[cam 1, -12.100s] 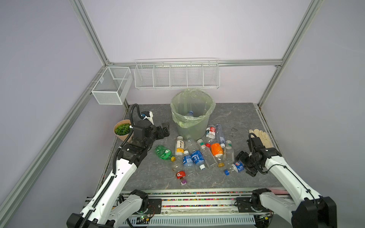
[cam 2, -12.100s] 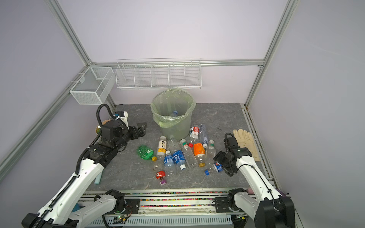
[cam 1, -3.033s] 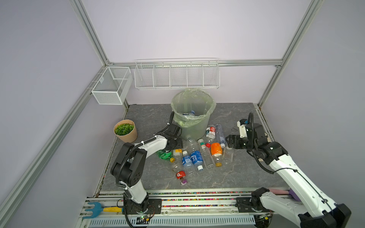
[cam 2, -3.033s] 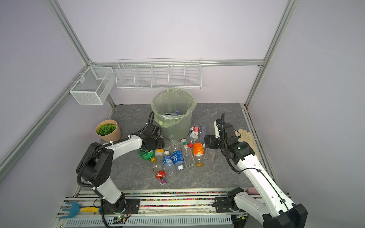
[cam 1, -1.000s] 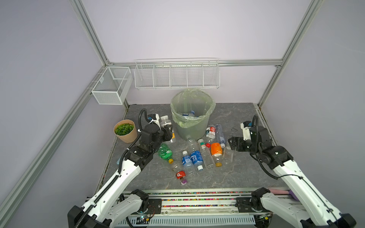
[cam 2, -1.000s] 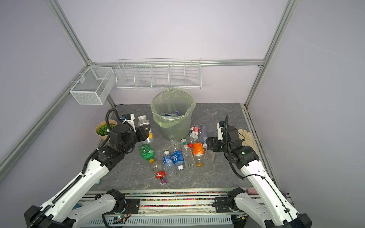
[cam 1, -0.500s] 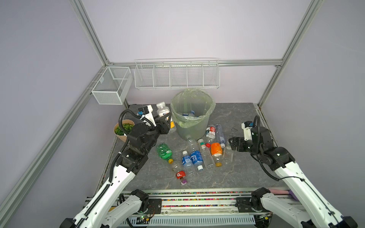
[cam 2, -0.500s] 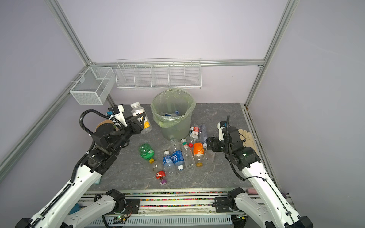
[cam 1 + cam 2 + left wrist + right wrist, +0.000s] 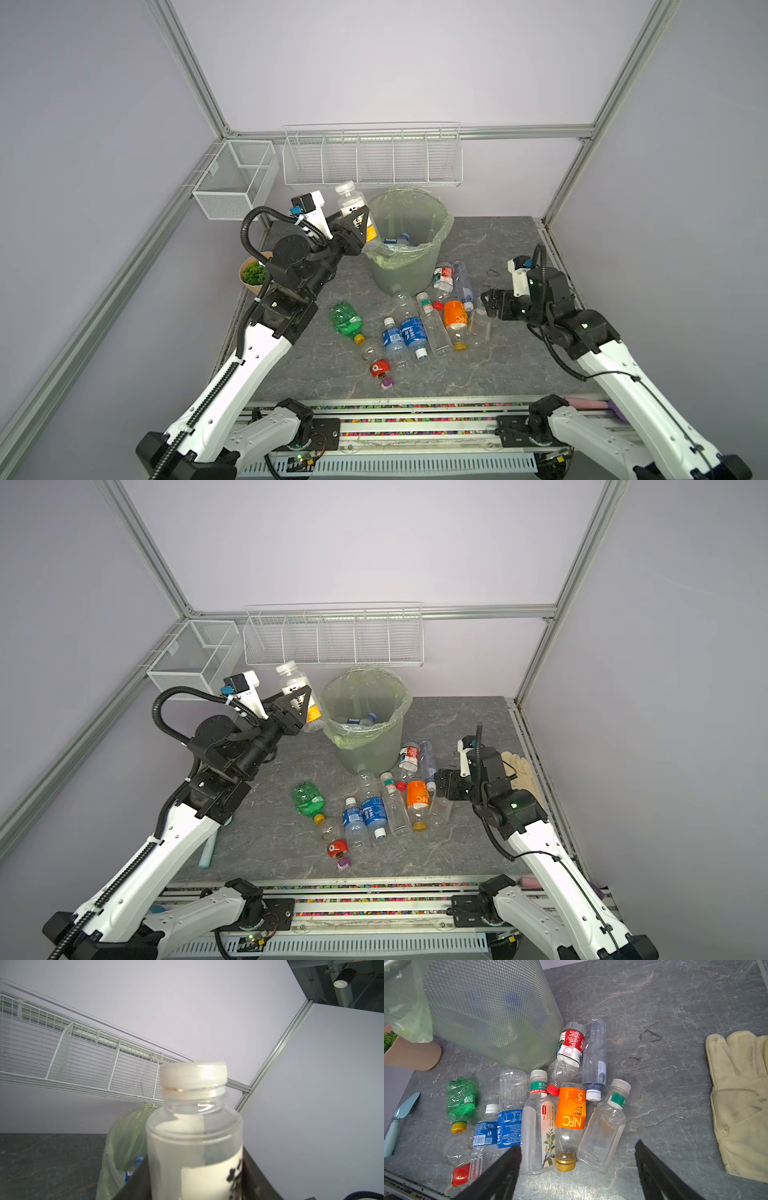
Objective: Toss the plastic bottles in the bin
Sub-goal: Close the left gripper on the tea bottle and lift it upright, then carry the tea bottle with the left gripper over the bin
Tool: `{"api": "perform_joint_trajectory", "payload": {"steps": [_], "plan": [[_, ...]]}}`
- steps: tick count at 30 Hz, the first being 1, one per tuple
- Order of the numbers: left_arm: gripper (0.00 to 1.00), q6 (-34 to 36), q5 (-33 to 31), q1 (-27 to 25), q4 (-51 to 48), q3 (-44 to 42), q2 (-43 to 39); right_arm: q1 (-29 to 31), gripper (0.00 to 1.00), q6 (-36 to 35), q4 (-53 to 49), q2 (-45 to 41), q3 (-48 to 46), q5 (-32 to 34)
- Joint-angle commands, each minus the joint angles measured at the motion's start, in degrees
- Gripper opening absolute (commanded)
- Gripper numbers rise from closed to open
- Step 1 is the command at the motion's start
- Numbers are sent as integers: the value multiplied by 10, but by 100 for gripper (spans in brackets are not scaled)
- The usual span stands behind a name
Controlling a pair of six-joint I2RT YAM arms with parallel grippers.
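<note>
white-capped bottle [image 9: 349,203] held up at the bin [image 9: 401,272]

beside the bin's rim, clamps the left gripper [image 9: 355,220] on the white-capped bottle, cap up; hangs the right gripper [image 9: 489,305], jaws apart, near loose bottles [image 9: 455,322] lying before the bin

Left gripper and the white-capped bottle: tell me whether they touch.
Touching. In the left wrist view the white-capped bottle sits pinched between the dark fingers of the left gripper; both top views agree.
</note>
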Motion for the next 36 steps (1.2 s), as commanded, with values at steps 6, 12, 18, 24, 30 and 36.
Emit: {"api": "perform_joint_trajectory", "payload": {"steps": [6,12,18,24,30,36], "plan": [[35,11,26,3,49,62,52,-5,88,-1,-7,-8,-10,-5],[34,2,40,2,75,81,83,-5,88,-2,-9,-14,-11,-5],[34,-8,47,2,107,84,104,-7,88,-2,-10,-20,-17,-4],[33,-13,58,1,129,106,135,-7,88,-2,-10,-23,-21,-5],[32,-2,59,-12,140,128,165,-7,88,-2,-11,-30,-27,-4],[32,2,61,-21,145,148,188,-8,89,-4,-14,-34,-30,-4]]}}
